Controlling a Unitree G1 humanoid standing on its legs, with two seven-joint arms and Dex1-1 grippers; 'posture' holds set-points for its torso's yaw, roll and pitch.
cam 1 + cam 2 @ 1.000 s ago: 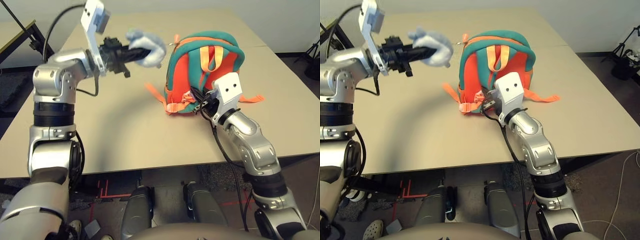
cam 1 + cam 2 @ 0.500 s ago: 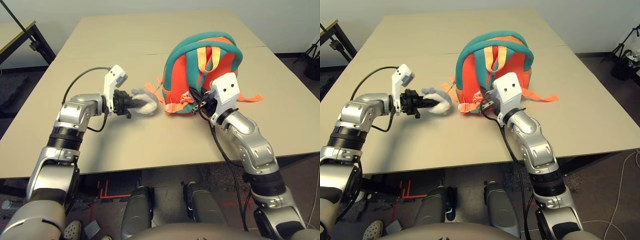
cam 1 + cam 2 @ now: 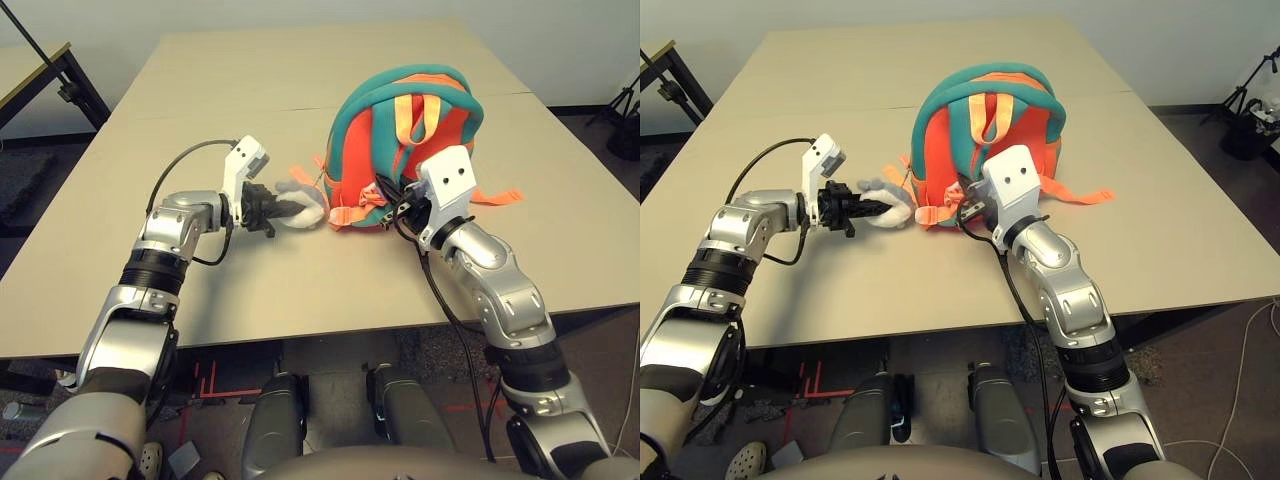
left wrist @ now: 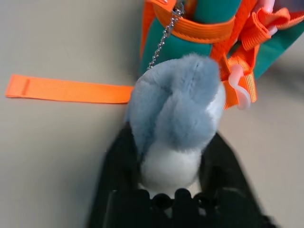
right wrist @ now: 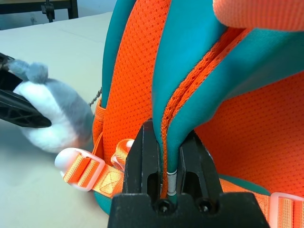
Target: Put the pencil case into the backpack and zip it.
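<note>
An orange backpack [image 3: 362, 150] with teal trim is seen upright on a beige surface [image 3: 250, 290], in front of the robot and to the right of its middle. Its top loop [image 3: 418, 120] is paler orange.

The left arm [image 3: 150, 270] is stretched forward over the surface, its wrist turned inward so that the left pincer [image 4: 173, 133] is aimed sideways at the backpack's left side. That pincer is partly open: its two black fingers [image 4: 116, 156] are held apart, one on each side of a grey-blue and white plush [image 4: 175, 104]. The plush is gripped. The plush is placed just beside the backpack's lower left side, where a beaded metal chain [image 4: 164, 42] is seen. A loose orange strap [image 4: 71, 90] is laid across the surface nearby.

The right arm [image 3: 510, 290] is reached forward and inward, its wrist set low before the backpack. The right pincer [image 5: 170, 128] is closed on the backpack's lower front, with a fold of teal trim and orange edging pinched between its fingers. Beside it, an orange strap is threaded through a pale pink buckle [image 5: 98, 174].
</note>
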